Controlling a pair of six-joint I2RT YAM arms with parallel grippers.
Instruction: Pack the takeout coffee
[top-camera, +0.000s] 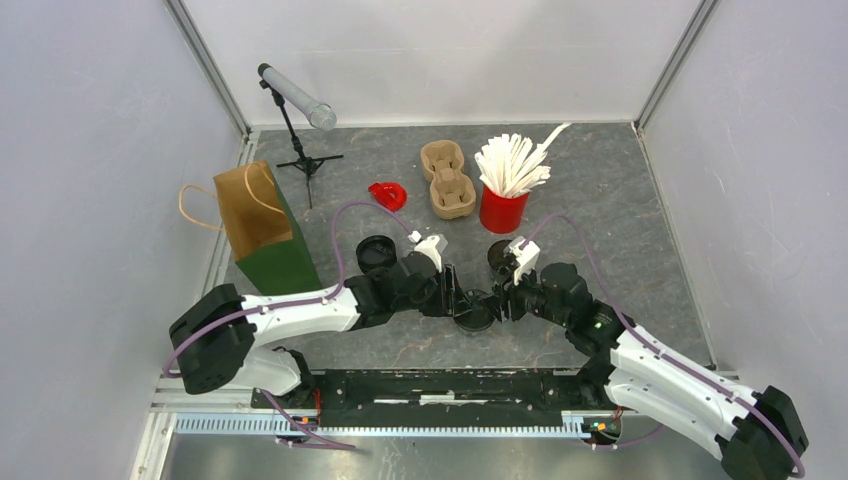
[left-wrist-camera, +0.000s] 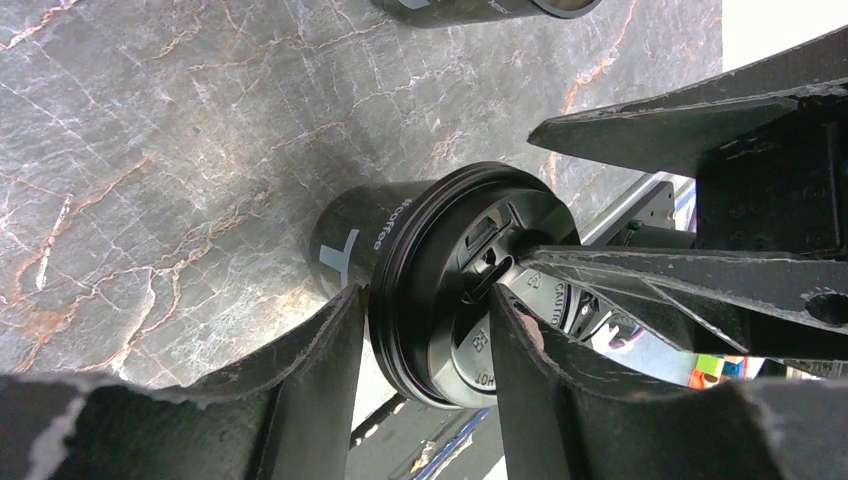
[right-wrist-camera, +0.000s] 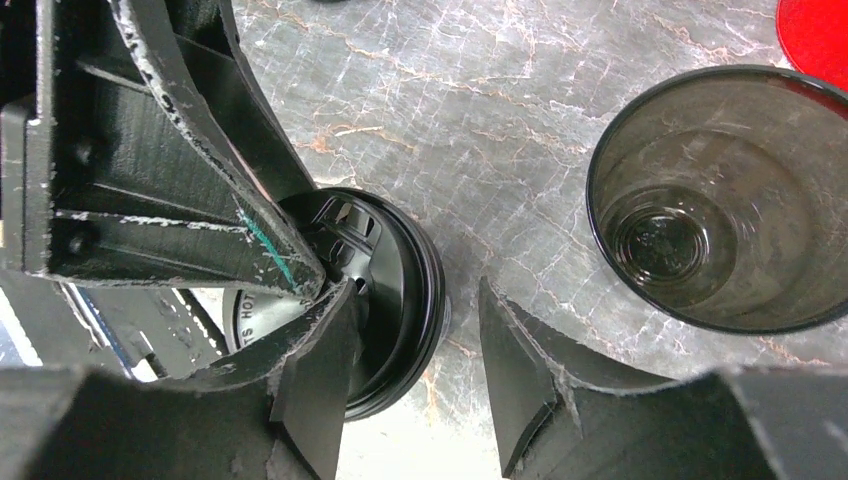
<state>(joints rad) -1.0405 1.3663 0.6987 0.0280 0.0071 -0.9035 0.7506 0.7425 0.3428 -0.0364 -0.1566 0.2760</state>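
Observation:
A black coffee cup (top-camera: 474, 318) with a black lid (left-wrist-camera: 440, 240) stands on the grey table between my two grippers. My left gripper (left-wrist-camera: 428, 300) is part open around the lid's rim, one finger against the outside of the rim and the other on the lid top; it also shows in the top view (top-camera: 458, 300). My right gripper (right-wrist-camera: 415, 300) straddles the opposite side of the lid (right-wrist-camera: 400, 260): one finger rests on the lid top, and the other stands clear of the cup wall. It also shows in the top view (top-camera: 500, 300).
Two open empty black cups (top-camera: 377, 253) (top-camera: 500, 258) stand just behind the grippers; one shows in the right wrist view (right-wrist-camera: 700, 200). Further back are a cardboard cup carrier (top-camera: 447, 178), a red cup of white sticks (top-camera: 503, 205), a small red object (top-camera: 388, 194), a paper bag (top-camera: 260, 225) and a tripod (top-camera: 305, 160).

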